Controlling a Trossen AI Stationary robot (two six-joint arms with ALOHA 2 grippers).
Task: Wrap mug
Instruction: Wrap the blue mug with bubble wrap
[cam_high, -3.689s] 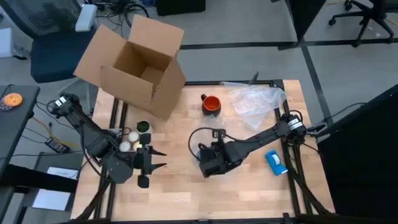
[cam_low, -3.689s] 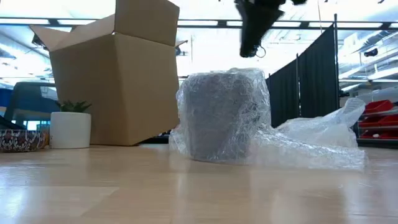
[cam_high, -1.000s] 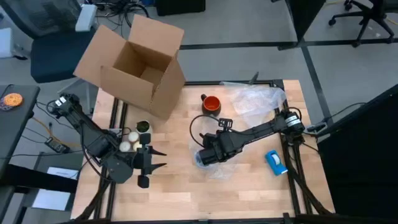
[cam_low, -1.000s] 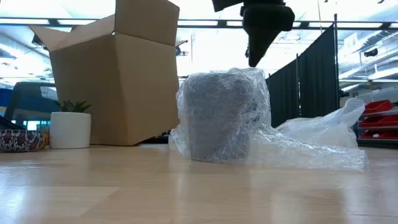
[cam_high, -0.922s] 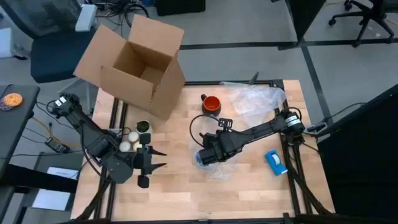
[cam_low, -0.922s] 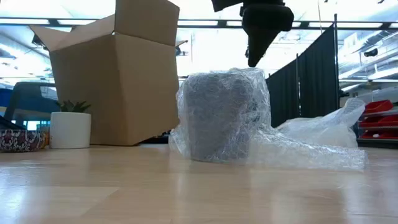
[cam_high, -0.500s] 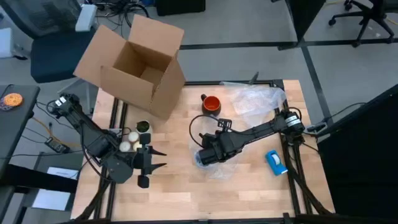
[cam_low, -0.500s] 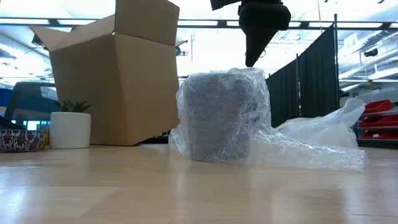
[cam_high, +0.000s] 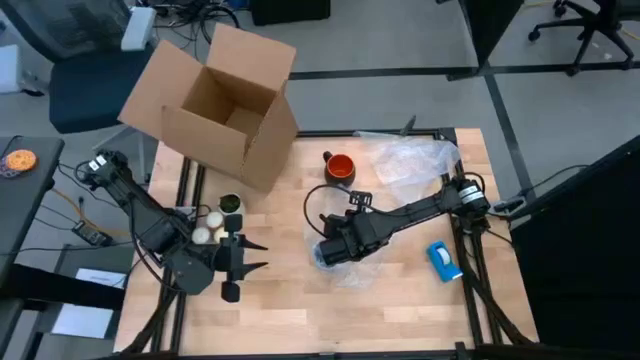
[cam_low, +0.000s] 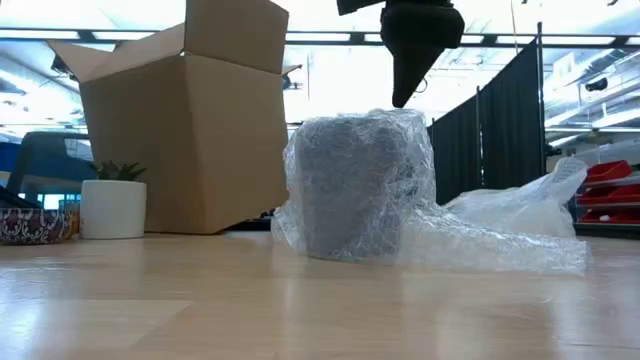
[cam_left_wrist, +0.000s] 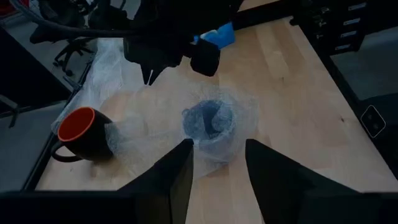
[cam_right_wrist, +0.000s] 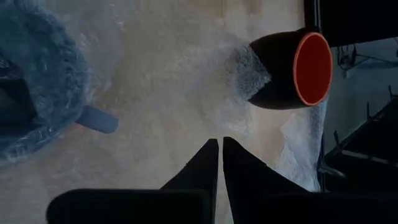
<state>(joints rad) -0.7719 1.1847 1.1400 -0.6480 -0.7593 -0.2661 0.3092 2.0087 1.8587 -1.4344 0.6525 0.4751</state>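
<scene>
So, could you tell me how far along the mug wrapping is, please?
Done: a blue cup sits bundled in bubble wrap. In hand: nothing; the right tool hangs shut above it, the left tool waits open. Left: the orange mug stands bare.

Since the earliest picture, the right hand has lifted off a bubble-wrapped blue cup, which it then covered from above. The bundle now shows below the hand's closed fingertips. In the last second the hand has only edged slightly sideways above the wrap.
</scene>
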